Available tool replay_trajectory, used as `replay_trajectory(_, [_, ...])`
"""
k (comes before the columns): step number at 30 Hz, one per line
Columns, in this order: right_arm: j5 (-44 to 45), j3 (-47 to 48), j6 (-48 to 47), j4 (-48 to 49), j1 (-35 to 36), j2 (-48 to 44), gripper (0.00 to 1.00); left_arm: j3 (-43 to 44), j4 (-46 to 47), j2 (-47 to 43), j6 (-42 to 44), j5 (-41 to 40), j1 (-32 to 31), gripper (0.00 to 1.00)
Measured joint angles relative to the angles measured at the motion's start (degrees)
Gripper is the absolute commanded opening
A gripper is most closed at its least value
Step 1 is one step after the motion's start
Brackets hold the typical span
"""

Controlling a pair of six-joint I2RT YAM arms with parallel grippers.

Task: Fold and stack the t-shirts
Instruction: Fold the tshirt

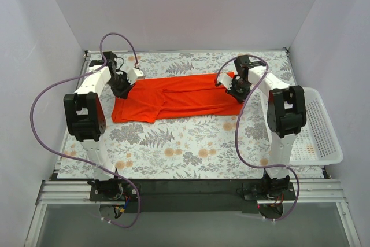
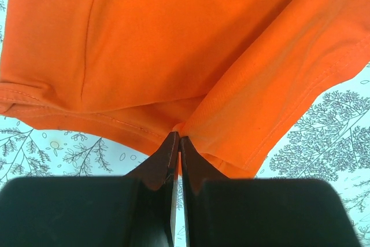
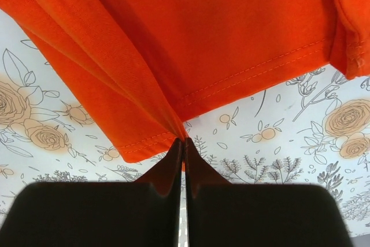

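Observation:
One bright orange-red t-shirt (image 1: 179,99) lies across the far half of the floral mat (image 1: 191,148), folded lengthwise into a long band. My left gripper (image 1: 123,89) is shut on the shirt's left end; in the left wrist view the cloth (image 2: 173,44) gathers into the closed tips of the left gripper (image 2: 179,137). My right gripper (image 1: 233,88) is shut on the shirt's right end; in the right wrist view a hemmed edge of the shirt (image 3: 191,39) is pinched at the right gripper's tips (image 3: 184,140), lifted a little off the mat.
A white slotted basket (image 1: 315,125) stands on the mat's right edge, beside the right arm. White walls close in the back and both sides. A black rail (image 1: 185,189) runs along the near edge by the arm bases.

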Motion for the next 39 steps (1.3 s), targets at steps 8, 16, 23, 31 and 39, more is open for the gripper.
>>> replay_trajectory(8, [0.5,3.7,-0.1,-0.2,0.0,1.7,0.01,1.5,0.2,0.6,0.1,-0.2,0.0,0.0])
replay_trajectory(16, [0.7,5.8,-0.1,-0.2,0.0,3.9,0.01,2.3,0.8,1.1,0.1,-0.4,0.0,0.0])
replay_trajectory(23, [1.1,7.5,-0.1,-0.4,0.0,4.5,0.01,2.9,2.6,3.1,-0.1,-0.6,0.0,0.0])
replay_trajectory(31, [1.2,9.5,-0.1,-0.4,0.0,6.6,0.01,3.9,3.6,4.3,-0.1,-0.9,0.0,0.0])
replay_trajectory(39, [1.3,12.2,0.2,-0.5,0.0,8.5,0.01,4.2,4.4,4.5,-0.4,-0.9,0.1,0.0])
